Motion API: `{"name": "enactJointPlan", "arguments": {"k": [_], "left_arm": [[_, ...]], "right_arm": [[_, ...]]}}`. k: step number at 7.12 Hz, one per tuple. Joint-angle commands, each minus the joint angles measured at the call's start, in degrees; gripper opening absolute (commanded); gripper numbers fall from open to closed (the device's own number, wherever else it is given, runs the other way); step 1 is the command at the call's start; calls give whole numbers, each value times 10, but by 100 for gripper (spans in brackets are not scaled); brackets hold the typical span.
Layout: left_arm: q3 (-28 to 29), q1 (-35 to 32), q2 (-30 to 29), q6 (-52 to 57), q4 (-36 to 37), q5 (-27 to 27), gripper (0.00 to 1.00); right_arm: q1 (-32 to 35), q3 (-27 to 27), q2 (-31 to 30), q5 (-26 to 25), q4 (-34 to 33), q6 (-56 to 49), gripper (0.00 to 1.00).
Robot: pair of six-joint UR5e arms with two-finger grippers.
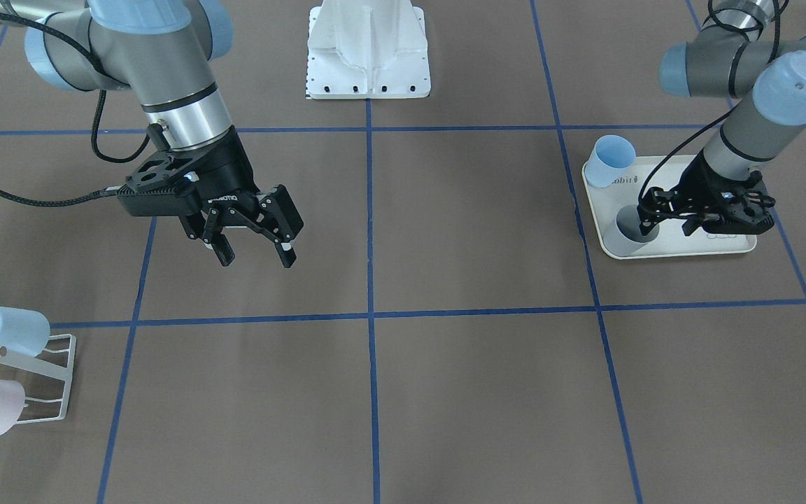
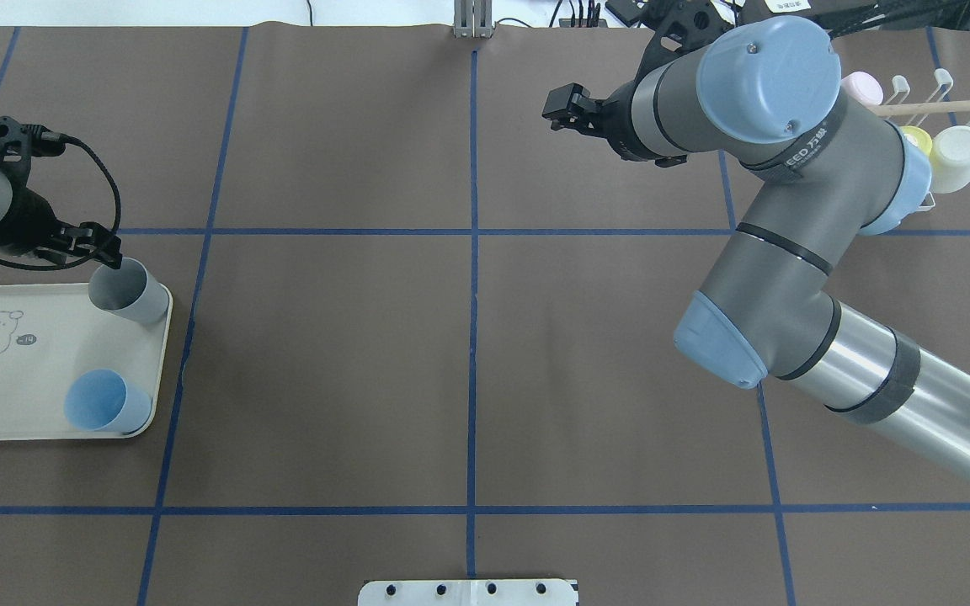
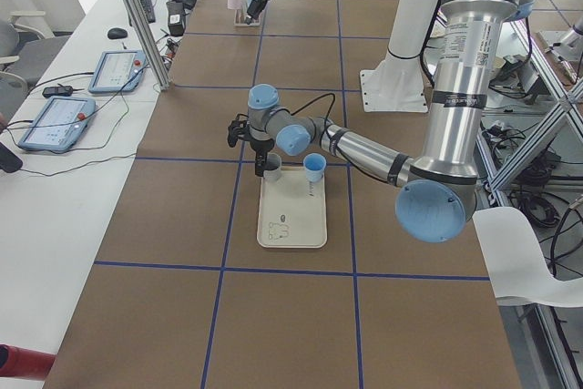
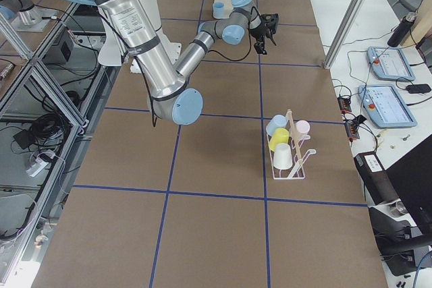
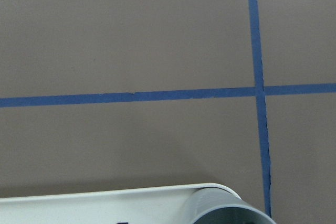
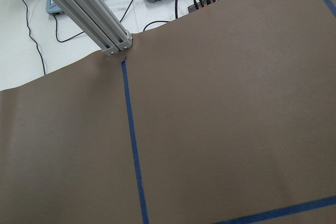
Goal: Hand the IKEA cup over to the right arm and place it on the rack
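Looks like matt brown paper all over the desk (image 1: 480, 392), smooth, crossed with faintly glossy blue tape (image 1: 369, 315). Reads as smooth cream plastic with a soft sheen at the tray (image 2: 47, 370) near the desk's left edge. Seems matt plastic for the grey cup (image 2: 127, 293) and the blue cup (image 2: 106, 402) on it. Shows thin white-coated wire in the rack (image 1: 53, 392) by the right edge, plus a pale bare-wood dowel (image 2: 948, 105). Shows matt black casing on the right hand (image 1: 256, 259) and left hand (image 1: 665, 227). Combines matt grey shell, glossy pale-blue caps and brushed silver metal along the right arm (image 2: 796, 210).
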Motion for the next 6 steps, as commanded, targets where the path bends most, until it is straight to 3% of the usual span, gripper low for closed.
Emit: {"name": "enactJointPlan", "arguments": {"k": [1,3,4,5,6], "left_arm": [[2,1,4,-1,1,-4,87],[5,20,4,-2,-1,-15,82],[8,27,4,-2,-1,-15,75],[15,33,4,-3,-3,-11,58],[22,36,4,-2,-3,-8,15]], "right_arm": [[0,1,0,-1,0,0,100],[0,2,0,-1,0,-1,100],[0,2,0,-1,0,-1,100],[0,2,0,-1,1,-1,100],[0,2,0,-1,0,-1,100]]}}
